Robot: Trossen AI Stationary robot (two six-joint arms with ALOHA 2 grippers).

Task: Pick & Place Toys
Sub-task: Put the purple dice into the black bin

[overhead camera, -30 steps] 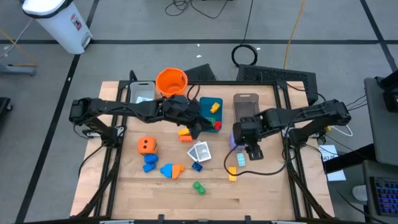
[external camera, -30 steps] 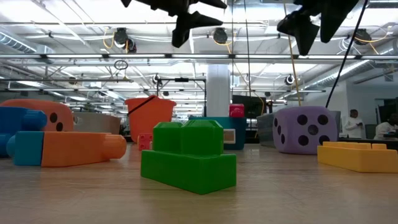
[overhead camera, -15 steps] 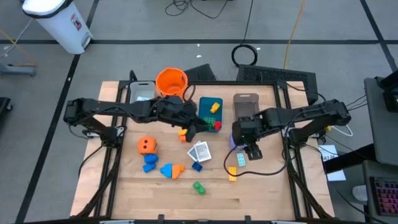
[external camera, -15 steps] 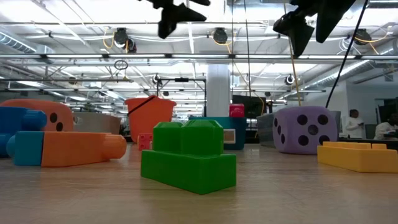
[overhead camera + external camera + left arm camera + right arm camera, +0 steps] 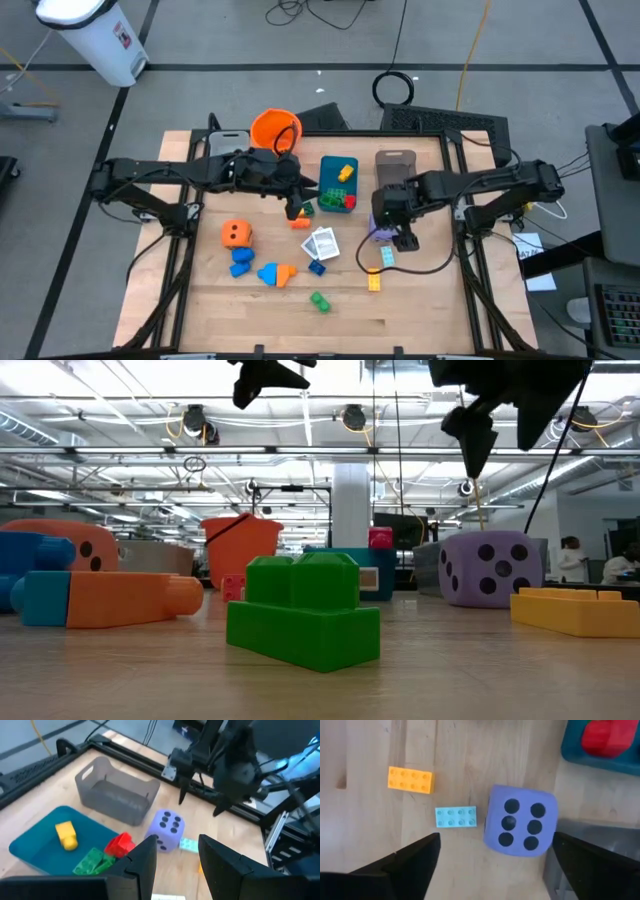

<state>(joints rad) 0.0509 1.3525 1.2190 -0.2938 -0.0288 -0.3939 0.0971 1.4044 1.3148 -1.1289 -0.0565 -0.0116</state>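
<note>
Left end effector is hovering near the teal tray, fingers part-spread, pinching nothing. Right end effector is hanging directly over the purple die, fingers spread wide either side. Die is sitting on the desk, at six o'clock from the grey tray; right arm is nearer.

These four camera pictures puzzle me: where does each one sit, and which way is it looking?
High view: above the table, straight down; both dark arms, left gripper, right gripper.
Low view: at tabletop height, level across; green plastic brick nearest, grippers hang above.
Left wrist view: on the left arm, past its own fingers toward the teal rectangular tray.
Right wrist view: on the right arm, downward between spread fingers.
All four views share the purple die.
</note>
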